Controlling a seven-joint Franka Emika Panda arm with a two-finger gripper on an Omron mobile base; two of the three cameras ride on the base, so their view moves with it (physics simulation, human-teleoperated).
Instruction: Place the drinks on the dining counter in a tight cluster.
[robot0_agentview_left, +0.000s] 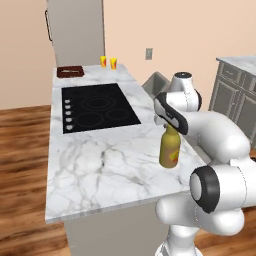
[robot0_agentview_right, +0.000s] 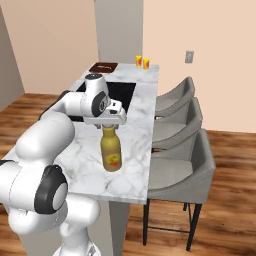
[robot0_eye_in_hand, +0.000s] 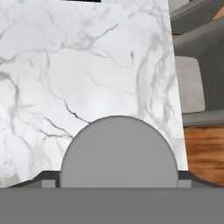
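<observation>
Standing upright on the white grey-veined marble dining counter (robot0_agentview_left: 100, 165), the squat amber-yellow bottle with a red-yellow label (robot0_agentview_left: 170, 148) is seen near the counter's stool-side edge, on the near side of the inset black glass cooktop (robot0_agentview_left: 97, 107). The two-finger gripper (robot0_agentview_right: 109, 123) is poised directly above the bottle's neck; whether its jaws are spread or closed on the neck cannot be told. Grey upholstered stools (robot0_agentview_right: 175, 150) are ranged along that counter edge.
</observation>
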